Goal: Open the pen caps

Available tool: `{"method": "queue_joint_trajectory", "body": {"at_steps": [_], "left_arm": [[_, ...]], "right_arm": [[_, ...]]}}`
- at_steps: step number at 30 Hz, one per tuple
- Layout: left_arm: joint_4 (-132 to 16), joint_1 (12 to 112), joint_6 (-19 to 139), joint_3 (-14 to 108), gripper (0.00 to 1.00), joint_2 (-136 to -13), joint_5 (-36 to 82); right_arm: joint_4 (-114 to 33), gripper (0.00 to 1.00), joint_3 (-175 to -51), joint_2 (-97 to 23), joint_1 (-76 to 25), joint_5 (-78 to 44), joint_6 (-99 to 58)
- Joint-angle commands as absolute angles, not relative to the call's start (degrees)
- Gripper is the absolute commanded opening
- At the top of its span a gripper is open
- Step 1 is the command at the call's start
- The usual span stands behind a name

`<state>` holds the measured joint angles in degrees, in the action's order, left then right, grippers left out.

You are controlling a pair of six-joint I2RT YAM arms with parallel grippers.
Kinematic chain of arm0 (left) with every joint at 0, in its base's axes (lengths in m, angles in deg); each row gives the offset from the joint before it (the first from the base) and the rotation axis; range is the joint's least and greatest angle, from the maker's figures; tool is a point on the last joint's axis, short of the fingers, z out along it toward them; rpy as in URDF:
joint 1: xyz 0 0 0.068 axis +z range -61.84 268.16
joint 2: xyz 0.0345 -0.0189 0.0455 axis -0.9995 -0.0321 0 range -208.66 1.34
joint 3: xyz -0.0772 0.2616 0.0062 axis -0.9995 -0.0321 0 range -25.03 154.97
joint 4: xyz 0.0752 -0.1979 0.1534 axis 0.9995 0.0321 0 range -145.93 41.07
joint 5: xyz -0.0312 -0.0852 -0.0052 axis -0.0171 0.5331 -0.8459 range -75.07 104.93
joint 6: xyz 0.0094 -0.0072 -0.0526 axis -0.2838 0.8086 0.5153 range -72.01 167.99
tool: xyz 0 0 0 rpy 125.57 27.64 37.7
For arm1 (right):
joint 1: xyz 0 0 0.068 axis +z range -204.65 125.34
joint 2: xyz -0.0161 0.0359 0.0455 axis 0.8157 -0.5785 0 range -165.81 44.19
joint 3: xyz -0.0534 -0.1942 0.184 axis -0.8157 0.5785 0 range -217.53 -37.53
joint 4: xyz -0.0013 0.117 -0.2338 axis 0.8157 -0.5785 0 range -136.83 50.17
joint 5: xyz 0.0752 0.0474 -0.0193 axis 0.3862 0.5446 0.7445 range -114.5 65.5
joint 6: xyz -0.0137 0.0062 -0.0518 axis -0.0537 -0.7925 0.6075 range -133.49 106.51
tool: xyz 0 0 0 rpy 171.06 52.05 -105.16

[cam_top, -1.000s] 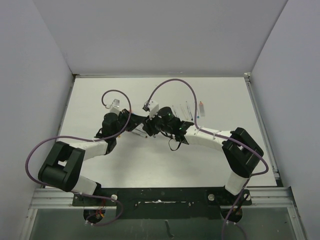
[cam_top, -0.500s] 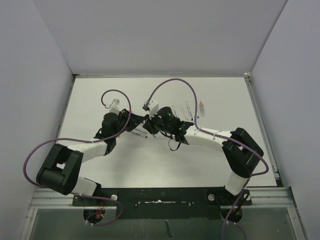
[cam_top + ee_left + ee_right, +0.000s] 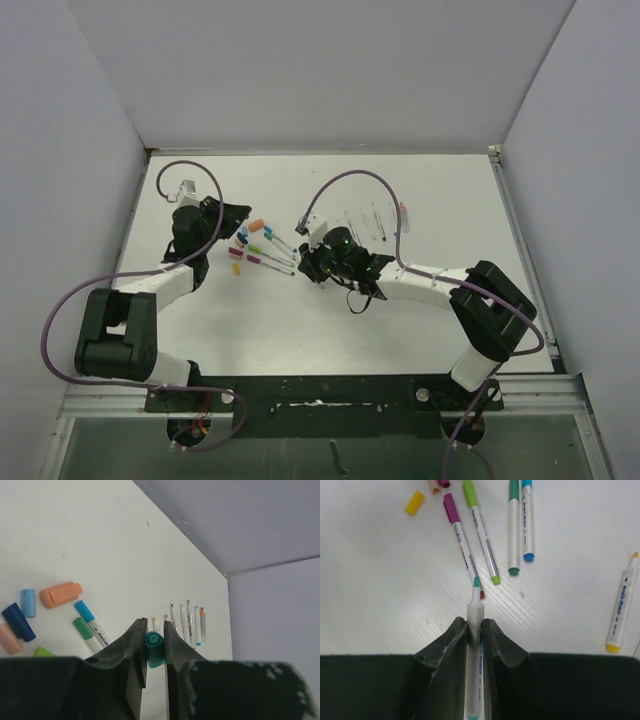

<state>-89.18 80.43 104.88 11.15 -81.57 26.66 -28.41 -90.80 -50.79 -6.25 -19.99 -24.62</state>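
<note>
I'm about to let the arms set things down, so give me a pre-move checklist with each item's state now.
1. Teal cap off its pen: ok, left gripper shut on it alone.
2. Pen barrel held: ok, right gripper shut on it, teal tip bare.
3. Bare table beside the orange cap for the drop: ok.
4. All pens opened: not ok, purple-capped pen and green-capped pen are closed.
5. Grip firm enough for travel: cannot tell.
</note>
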Motion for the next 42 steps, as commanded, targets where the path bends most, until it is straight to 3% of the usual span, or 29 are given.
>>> {"method": "queue_joint_trajectory", "body": {"at_steps": [1,19,30,32,38,42], "left_arm": [[-91.59,81.43,103.57,12.07,0.00,-82.24,26.17],[-66.80,82.98,95.63,-2.62,0.00,-52.63,21.79],[-66.85,84.18,94.56,-5.76,0.00,-55.14,22.04],[-68.25,84.31,94.59,-6.18,0.00,-57.05,21.90],[-72.36,85.07,94.82,-7.17,0.00,-62.92,21.86],[-74.41,85.43,94.87,-7.45,0.00,-65.62,21.94]], "right_arm": [[-29.10,0.00,-92.17,-48.38,-7.07,-23.41,-23.55],[-33.68,0.00,-111.13,-69.44,-14.79,-32.78,-13.89],[-33.18,0.00,-114.00,-74.20,-16.39,-31.97,-13.56],[-33.26,0.07,-114.36,-74.45,-16.42,-31.89,-13.62],[-33.44,0.46,-114.58,-73.87,-16.68,-31.62,-13.78],[-32.25,0.52,-113.15,-71.13,-16.56,-30.48,-13.23]]}}
